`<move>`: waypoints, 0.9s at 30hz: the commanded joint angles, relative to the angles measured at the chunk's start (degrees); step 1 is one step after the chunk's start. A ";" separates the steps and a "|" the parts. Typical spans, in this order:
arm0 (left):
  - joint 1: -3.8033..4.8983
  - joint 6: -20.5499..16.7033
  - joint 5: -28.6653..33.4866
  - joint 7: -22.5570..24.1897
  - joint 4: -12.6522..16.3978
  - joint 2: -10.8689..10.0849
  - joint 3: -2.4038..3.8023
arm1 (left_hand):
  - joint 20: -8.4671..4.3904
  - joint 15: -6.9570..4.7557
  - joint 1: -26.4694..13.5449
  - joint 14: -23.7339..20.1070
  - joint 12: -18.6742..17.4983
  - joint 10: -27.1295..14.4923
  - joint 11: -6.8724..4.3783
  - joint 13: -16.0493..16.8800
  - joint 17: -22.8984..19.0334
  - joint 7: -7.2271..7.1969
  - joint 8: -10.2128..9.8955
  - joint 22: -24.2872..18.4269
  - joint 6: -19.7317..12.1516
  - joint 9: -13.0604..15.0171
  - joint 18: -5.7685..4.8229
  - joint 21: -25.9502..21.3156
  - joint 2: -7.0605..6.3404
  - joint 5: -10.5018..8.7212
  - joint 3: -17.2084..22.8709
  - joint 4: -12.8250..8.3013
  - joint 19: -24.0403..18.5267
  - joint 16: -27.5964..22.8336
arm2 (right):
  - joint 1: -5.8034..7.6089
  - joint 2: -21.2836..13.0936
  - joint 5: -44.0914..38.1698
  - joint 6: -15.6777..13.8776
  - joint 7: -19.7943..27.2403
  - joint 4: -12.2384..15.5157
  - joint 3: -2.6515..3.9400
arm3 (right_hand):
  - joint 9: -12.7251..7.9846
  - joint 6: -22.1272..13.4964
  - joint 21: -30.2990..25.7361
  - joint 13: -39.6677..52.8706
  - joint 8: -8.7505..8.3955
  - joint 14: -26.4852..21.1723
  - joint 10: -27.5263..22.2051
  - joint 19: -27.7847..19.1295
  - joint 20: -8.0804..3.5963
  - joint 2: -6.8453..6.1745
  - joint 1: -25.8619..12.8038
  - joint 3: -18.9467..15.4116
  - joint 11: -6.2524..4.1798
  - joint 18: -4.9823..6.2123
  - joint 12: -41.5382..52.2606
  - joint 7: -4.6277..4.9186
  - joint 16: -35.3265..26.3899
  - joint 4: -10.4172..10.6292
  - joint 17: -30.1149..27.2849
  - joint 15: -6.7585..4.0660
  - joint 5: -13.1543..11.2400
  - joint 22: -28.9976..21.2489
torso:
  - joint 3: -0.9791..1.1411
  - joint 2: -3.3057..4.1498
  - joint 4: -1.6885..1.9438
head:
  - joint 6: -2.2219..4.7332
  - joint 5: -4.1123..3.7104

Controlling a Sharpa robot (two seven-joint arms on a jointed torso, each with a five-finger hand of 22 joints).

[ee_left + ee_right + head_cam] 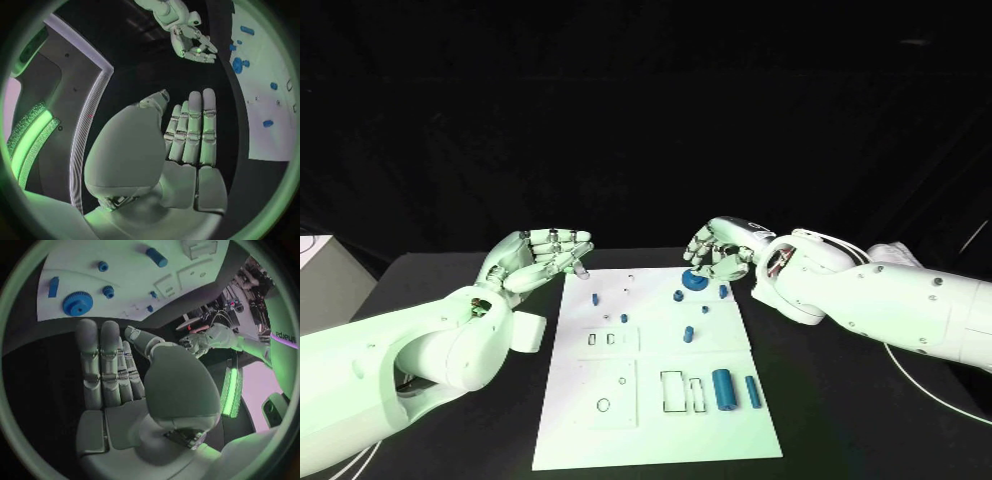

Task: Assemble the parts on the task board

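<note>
Gear (77, 303) teeth show from the right wrist; both hands (542, 256) (721, 250) hover spread, holding nothing.

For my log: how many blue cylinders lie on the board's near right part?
2: a thick cylinder and, right of it, a thin cylinder. None seems hidden there.

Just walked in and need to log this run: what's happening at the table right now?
The robot is set to assemble blue parts on the white task board. Neither hand holds anything: the left hand hovers by the board's far left corner, the right hand above its far end near a blue gear. A large blue cylinder lies nearer the robot.
</note>
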 commanded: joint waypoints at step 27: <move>0.95 3.11 -0.79 -1.50 3.98 -1.85 0.28 | 0.14 -0.02 -1.32 -1.07 -0.19 0.14 0.05 0.09 1.76 0.12 -0.26 4.43 -0.41 0.55 0.64 6.56 -0.89 -0.35 0.93 0.21 -1.85 4.35 | -1.81 4.96 -16.38 8.92 -9.10 -4.31 -0.14 | 2.83 -1.17 19.72 -0.16 -0.47 1.99 -4.39 3.28 1.10 -1.91 -0.88 0.03 0.54 -2.34 -0.27 0.04 21.81 1.72 16.31 0.51 -0.39 22.51 | -0.08 3.20 1.08 | 0.19 -0.45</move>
